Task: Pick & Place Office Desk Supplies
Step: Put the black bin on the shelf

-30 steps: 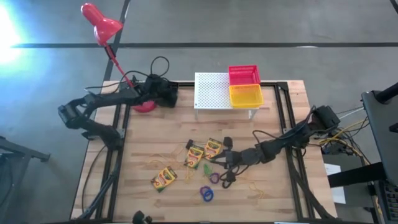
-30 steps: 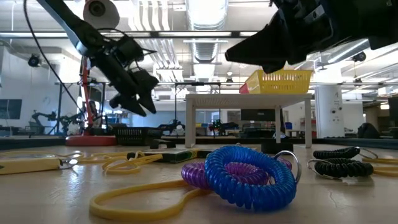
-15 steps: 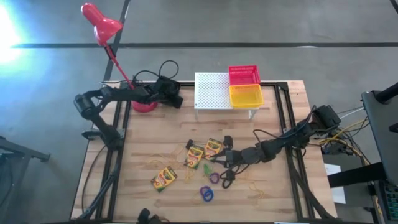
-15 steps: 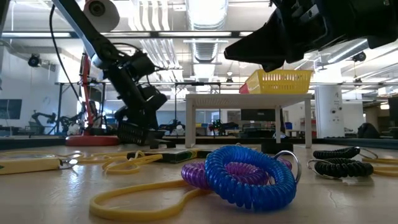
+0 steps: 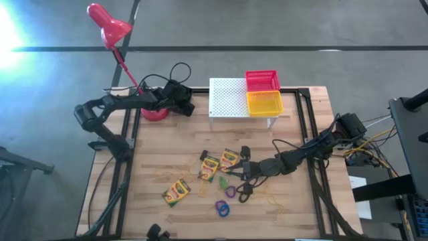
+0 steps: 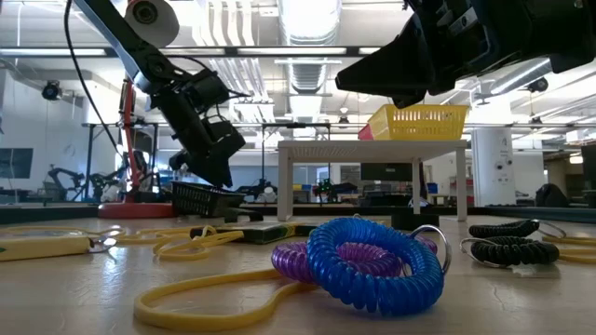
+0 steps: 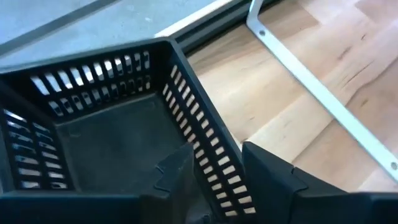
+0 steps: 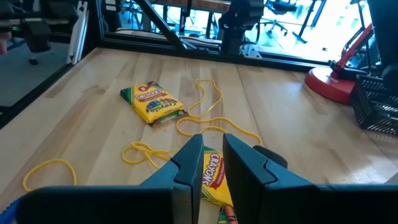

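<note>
1. Left arm has lowered slightly at the far-left corner of the worktop (image 5: 294,207). The left hand (image 7: 219,180) is now at a black slotted basket (image 7: 106,130) next to the lamp base.
2. Left hand has narrowed from roughly half open a second ago. Its two fingers (image 7: 267,171) now straddle the basket's side wall, one inside and one outside. Looks like it is about to clamp the wall, so my read is it's fetching a bin for the supplies.
3. Right arm hasn't moved. The right hand (image 8: 211,163) sits low mid-worktop over a crayon box (image 8: 216,180), fingers nearly together with that box showing in the slit. It's unclear whether it grips anything.
4. Supplies are all loose on the worktop, unmoved: crayon boxes (image 5: 176,192) centre, coil rings (image 6: 372,261) toward the near edge, yellow rubber bands (image 8: 214,121) scattered. Nothing placed yet.
5. Red and yellow bins (image 5: 264,102) sit on the white stand (image 5: 229,98), contents not visible.
</note>
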